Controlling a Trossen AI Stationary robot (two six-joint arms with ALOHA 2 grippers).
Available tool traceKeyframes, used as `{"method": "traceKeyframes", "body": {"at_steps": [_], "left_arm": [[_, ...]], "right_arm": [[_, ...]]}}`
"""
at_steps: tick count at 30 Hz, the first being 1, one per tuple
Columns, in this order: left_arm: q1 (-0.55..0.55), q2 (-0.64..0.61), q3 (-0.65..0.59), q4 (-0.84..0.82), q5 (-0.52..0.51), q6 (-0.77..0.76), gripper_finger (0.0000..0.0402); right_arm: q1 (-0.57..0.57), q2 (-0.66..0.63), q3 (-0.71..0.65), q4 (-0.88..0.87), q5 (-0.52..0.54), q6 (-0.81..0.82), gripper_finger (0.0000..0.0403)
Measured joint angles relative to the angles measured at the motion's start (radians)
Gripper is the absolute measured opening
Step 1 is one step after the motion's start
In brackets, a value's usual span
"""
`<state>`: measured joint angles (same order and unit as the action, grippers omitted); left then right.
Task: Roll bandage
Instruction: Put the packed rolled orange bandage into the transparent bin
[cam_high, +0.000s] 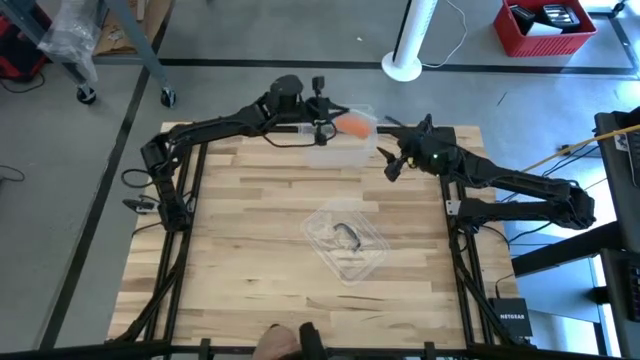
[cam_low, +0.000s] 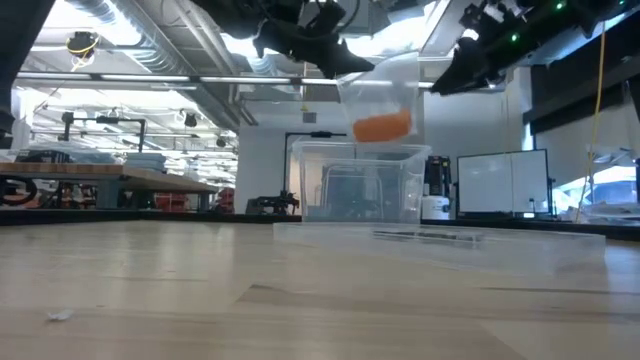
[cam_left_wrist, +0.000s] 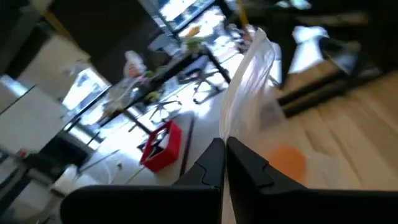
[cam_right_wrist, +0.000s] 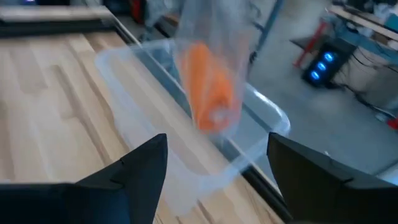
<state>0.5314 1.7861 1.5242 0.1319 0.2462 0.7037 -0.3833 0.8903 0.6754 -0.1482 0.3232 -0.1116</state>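
Observation:
The bandage is a small orange roll inside a clear plastic wrapper. It hangs over the clear plastic box at the table's far edge. My left gripper is shut on the wrapper above the box. In the right wrist view the roll hangs just beyond my right gripper. That right gripper stands open to the right of the box, with nothing between its fingers. My left gripper pinches the wrapper's upper end between its two shut fingers, which come in roughly level from the table's left. The wrapper hangs slack below the fingers, clear of the box. The orange roll sits at its lower end, just above the box's rim.
The box's clear lid with a small dark object in it lies flat near the middle of the table. Bare wood lies to its left and toward the near edge. A red crate and a white stand are on the floor beyond the table.

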Motion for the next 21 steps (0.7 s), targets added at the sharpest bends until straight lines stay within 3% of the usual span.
{"method": "traceKeyframes", "body": {"at_steps": [4, 8, 17, 21], "left_arm": [[0.000, -0.002, 0.002, -0.053, 0.070, 0.071, 0.0001], [-0.002, -0.002, 0.001, -0.063, 0.144, 0.078, 0.0001], [-0.040, -0.002, 0.001, -0.061, 0.163, 0.114, 0.0001], [-0.055, -0.002, 0.001, -0.061, 0.163, 0.117, 0.0001]], "right_arm": [[-0.026, -0.037, 0.000, 0.101, -0.164, -0.026, 0.0275], [-0.023, -0.032, 0.000, 0.196, -0.251, -0.072, 0.0275], [-0.023, 0.090, 0.000, 0.394, -0.264, -0.001, 0.0272], [-0.023, 0.131, 0.000, 0.436, -0.264, 0.003, 0.0224]]}}
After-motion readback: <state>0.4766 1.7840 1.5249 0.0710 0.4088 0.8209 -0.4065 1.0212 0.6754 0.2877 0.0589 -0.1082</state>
